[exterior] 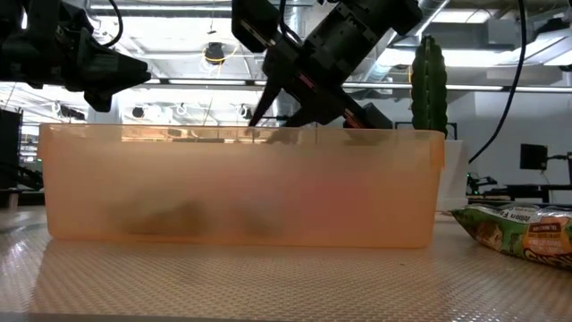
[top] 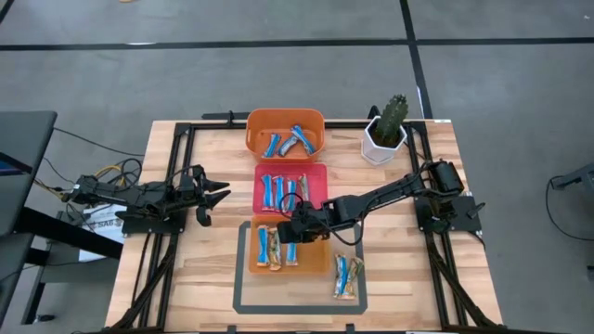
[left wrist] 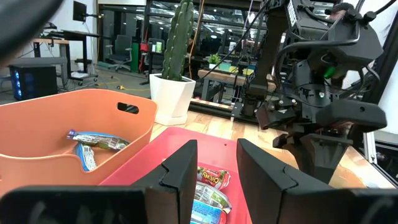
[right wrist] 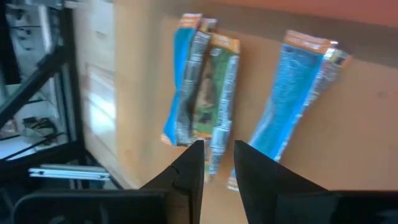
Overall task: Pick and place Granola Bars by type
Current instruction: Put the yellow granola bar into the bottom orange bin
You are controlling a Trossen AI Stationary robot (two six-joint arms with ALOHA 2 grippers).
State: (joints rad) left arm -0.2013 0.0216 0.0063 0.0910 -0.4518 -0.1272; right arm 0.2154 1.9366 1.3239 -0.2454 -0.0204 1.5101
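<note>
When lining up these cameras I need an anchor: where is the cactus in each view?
High: cactus at the table's far right, beside the far tray.
Low: right of centre, behind the near tray.
Left wrist: top centre, beyond the far tray.
Right wrist: not in it.
Shared landmark: right gripper, over the near tray.

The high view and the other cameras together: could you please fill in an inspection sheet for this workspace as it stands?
Surface: wooden table, dark outlined rectangle at the near edge.
Job's things: granola bars in three trays; two lie loose on the table.
Clutter: potted cactus at the far right.
Grippers: right gripper over the near orange tray, jaws slightly apart, empty; left gripper waits at left, empty.
Cables: bundle off the table's left edge.
Surroundings: office room, desks; nobody seen.
</note>
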